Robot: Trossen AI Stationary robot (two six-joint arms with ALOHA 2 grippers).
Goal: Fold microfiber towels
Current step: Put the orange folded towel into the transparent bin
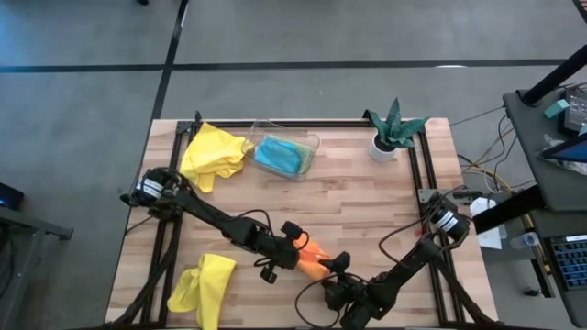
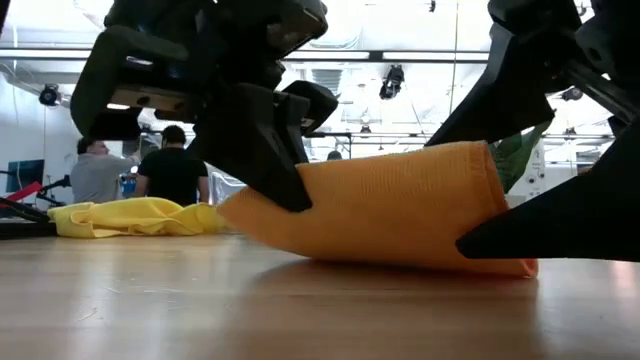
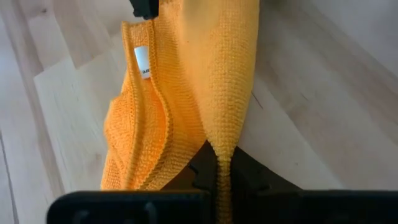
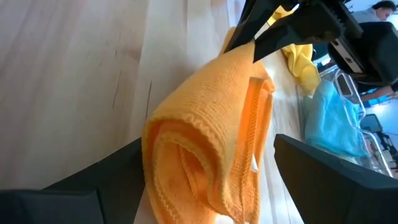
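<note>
- The orange towel [image 1: 313,259] lies bunched on the worktop [image 1: 367,202], near its front edge.
- Our left hand [image 1: 295,247] is clenched on one end of it.
- Our right hand [image 1: 336,275] is spread wide around the other end.
- We see a yellow towel [image 1: 213,156] and a blue towel [image 1: 280,156] at the back.

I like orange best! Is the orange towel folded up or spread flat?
Folded. The orange towel lies doubled over on the table, its layered edges showing, pinched in the left gripper fingers.

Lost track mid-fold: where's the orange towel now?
High view: the orange towel lies near the table's front edge, centre, between the left gripper pinching it and the open right gripper.
</note>
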